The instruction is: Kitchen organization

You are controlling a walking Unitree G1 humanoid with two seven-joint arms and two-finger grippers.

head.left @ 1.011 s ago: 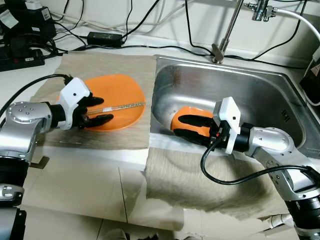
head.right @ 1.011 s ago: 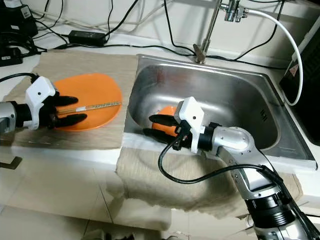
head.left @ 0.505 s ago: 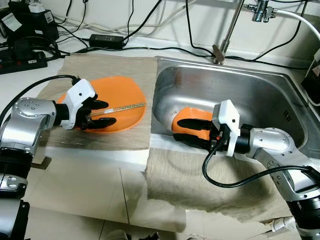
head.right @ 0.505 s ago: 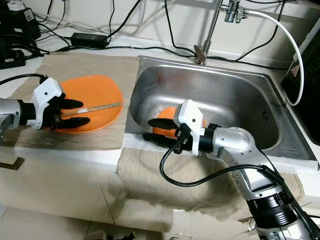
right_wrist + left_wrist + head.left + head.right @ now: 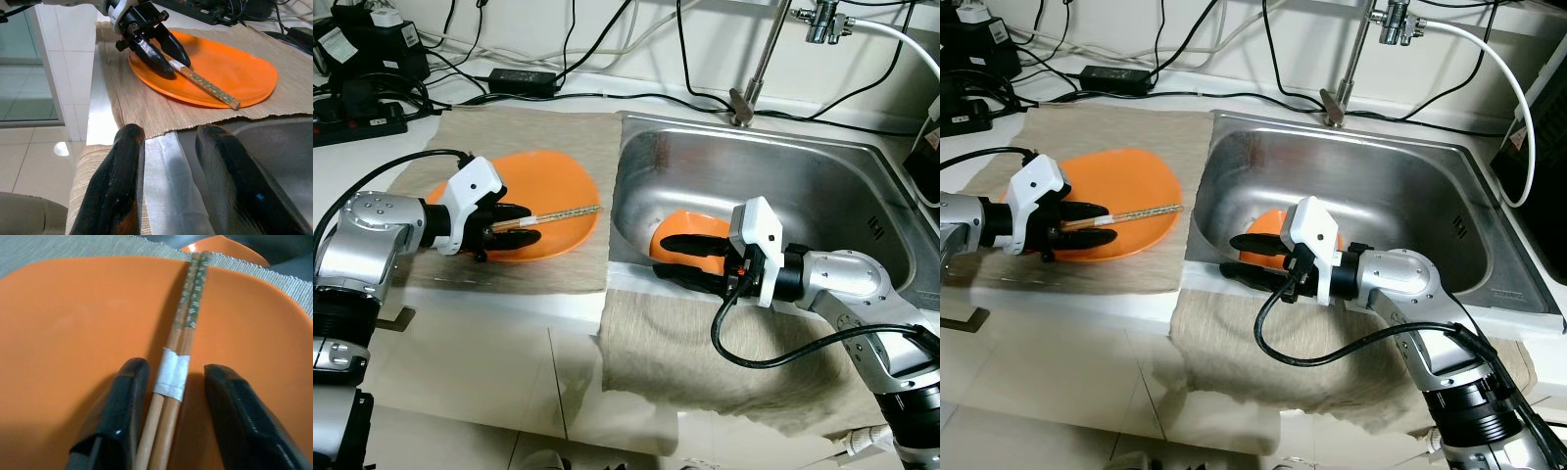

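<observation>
Two orange dishes are in view: one orange plate point(image 5: 548, 186) on a woven mat and one orange bowl point(image 5: 690, 227) in the single steel sink point(image 5: 822, 186). One pair of chopsticks point(image 5: 183, 335), two sticks bound by one white band, lies on the plate. There are two beige cloths, the mat point(image 5: 529, 127) under the plate and a cloth point(image 5: 656, 343) draped over the surface edge, plus one faucet point(image 5: 759, 59) and two end effectors, left point(image 5: 514, 227) and right point(image 5: 690, 259).

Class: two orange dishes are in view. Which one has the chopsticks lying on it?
The orange plate on the mat left of the sink, with the chopsticks between the left gripper's fingers. The other orange dish sits in the sink.
</observation>
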